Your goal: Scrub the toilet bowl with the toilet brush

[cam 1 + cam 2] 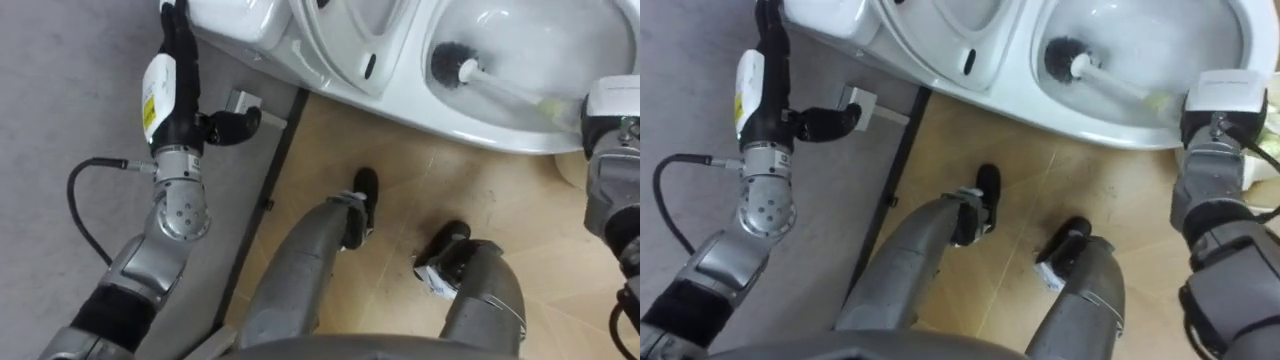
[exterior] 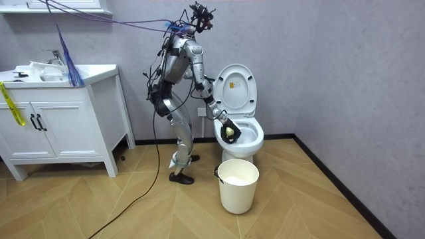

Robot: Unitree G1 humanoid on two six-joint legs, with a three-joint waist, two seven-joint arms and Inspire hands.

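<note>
Standing at the toilet [image 1: 520, 140], seat lid raised. Right hand [image 1: 1215, 118] is closed round the handle of the brush [image 1: 447, 62], whose dark bristle head sits inside the bowl. Left hand [image 1: 178, 70] is held with fingers straight beside the toilet's outer side. White bucket [image 2: 238, 186] is on the floor nearby.

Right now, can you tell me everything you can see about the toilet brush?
The toilet brush has a round head of dark bristles, a white collar and a long white, plastic-looking handle that turns pale green near its end. It lies slanted inside the toilet bowl, head down toward the bowl's left side. The right hand holds the green end.
</note>
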